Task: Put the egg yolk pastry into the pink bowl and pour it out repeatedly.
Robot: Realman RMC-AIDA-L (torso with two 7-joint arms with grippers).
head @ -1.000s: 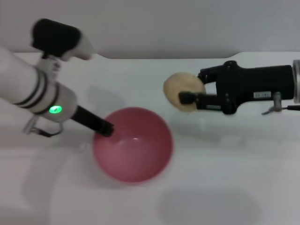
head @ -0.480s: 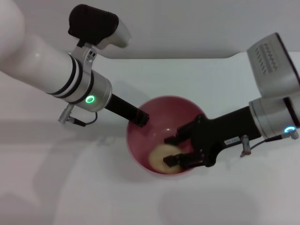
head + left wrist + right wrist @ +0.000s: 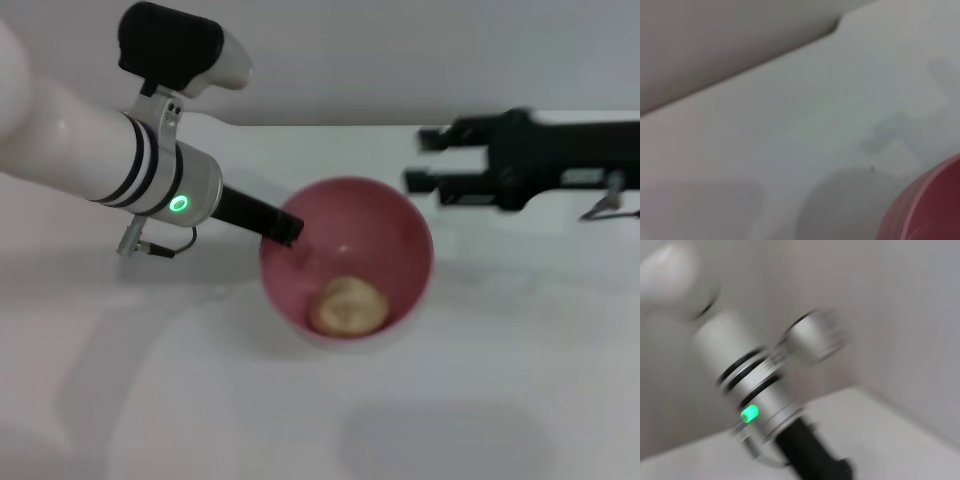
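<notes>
Egg yolk pastry lies loose inside pink bowl. Left gripper fingers pinch the bowl's rim. Right gripper beside the bowl, fingers spread, empty.

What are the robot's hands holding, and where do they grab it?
The left gripper pinches the pink bowl by its rim. The right gripper is open and empty; the egg yolk pastry lies in the bowl.

Head view looks down on the pink bowl, whose rim the close left wrist view shares.
</notes>
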